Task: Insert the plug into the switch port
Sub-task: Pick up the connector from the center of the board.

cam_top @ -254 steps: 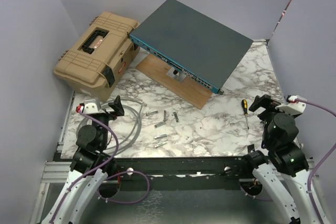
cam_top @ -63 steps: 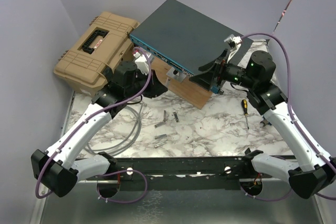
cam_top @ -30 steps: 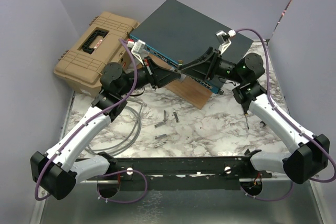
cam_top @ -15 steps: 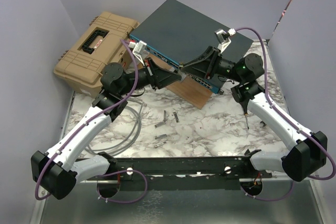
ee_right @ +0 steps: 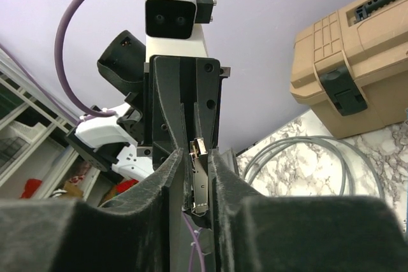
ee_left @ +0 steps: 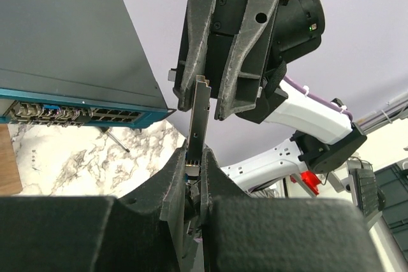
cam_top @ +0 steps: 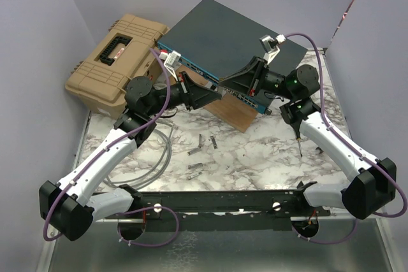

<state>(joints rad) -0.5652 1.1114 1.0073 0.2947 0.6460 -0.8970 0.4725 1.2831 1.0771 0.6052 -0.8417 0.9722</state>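
Plug (ee_left: 200,119) was off the table, held in the air between the two grippers, just in front of the switch (cam_top: 236,42) and above the wooden board (cam_top: 223,109); not in any socket yet. Left gripper (ee_left: 194,176) was clamped on the plug's lower end. Right gripper (ee_left: 203,97) had its jaws narrow on either side of the upper end; in both wrist views the pads looked very near the plug, but I could not tell if they were actually pressing it.

Step, by my read: a hand-to-hand regrasp of the plug, ahead of insertion. Next move probably called for one firm grip and the other gripper letting go, then lining the plug's long axis up with a socket on the blue port face (ee_left: 83,114) and pushing straight in. Which end goes in first I could not tell.

Counts: one plug, one switch, two grippers, one tan toolbox (cam_top: 118,58), one screwdriver (cam_top: 298,137), one board, one grey cable (cam_top: 162,151) looped on the table (cam_top: 268,157), roughly six small metal bits (cam_top: 194,169), too small to identify.
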